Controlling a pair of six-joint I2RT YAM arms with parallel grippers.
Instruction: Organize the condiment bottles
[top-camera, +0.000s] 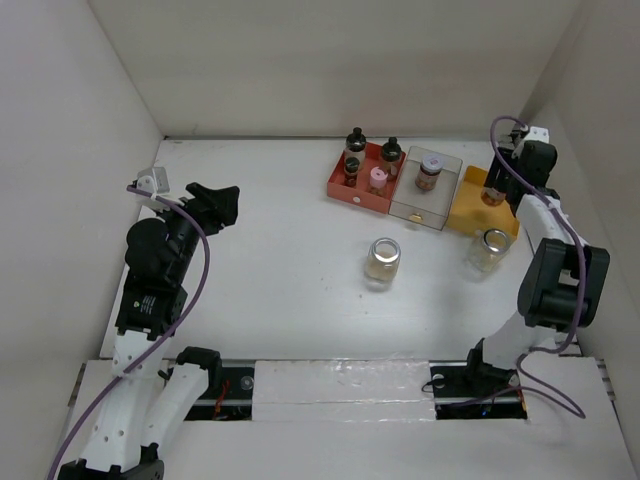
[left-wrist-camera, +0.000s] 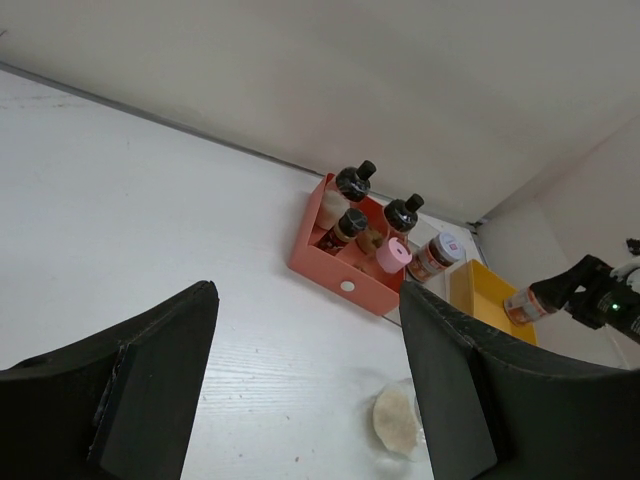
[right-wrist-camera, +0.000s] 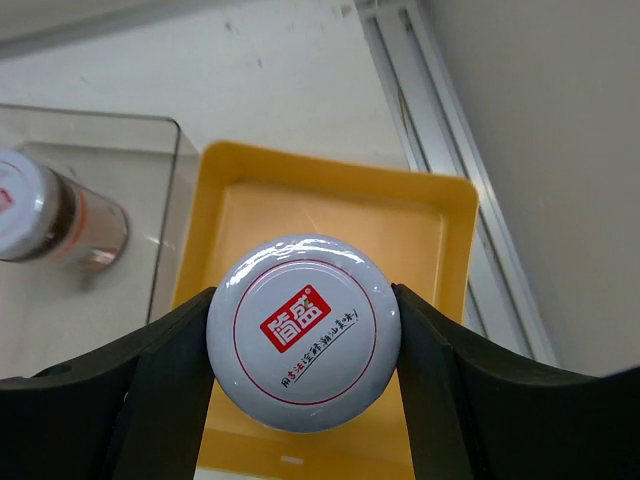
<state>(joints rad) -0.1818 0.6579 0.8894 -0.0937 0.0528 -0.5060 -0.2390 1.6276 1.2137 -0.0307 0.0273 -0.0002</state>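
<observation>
My right gripper (right-wrist-camera: 303, 340) is shut on a pale-lilac-lidded jar (right-wrist-camera: 300, 325) and holds it over the yellow tray (right-wrist-camera: 435, 225); the top view shows this at the back right (top-camera: 493, 193). A second lilac-lidded jar (top-camera: 430, 170) stands in the clear tray (top-camera: 412, 208). The red tray (top-camera: 345, 190) holds three black-capped bottles (top-camera: 354, 140) and a pink-capped one (top-camera: 377, 178). Two clear jars (top-camera: 383, 260) (top-camera: 487, 248) stand on the table in front of the trays. My left gripper (top-camera: 215, 205) is open and empty at the far left.
White walls enclose the table on the left, back and right. The three trays sit side by side at the back right. The right arm (top-camera: 555, 280) rises along the right wall. The left wrist view shows the red tray (left-wrist-camera: 330, 270) and a clear jar (left-wrist-camera: 397, 420).
</observation>
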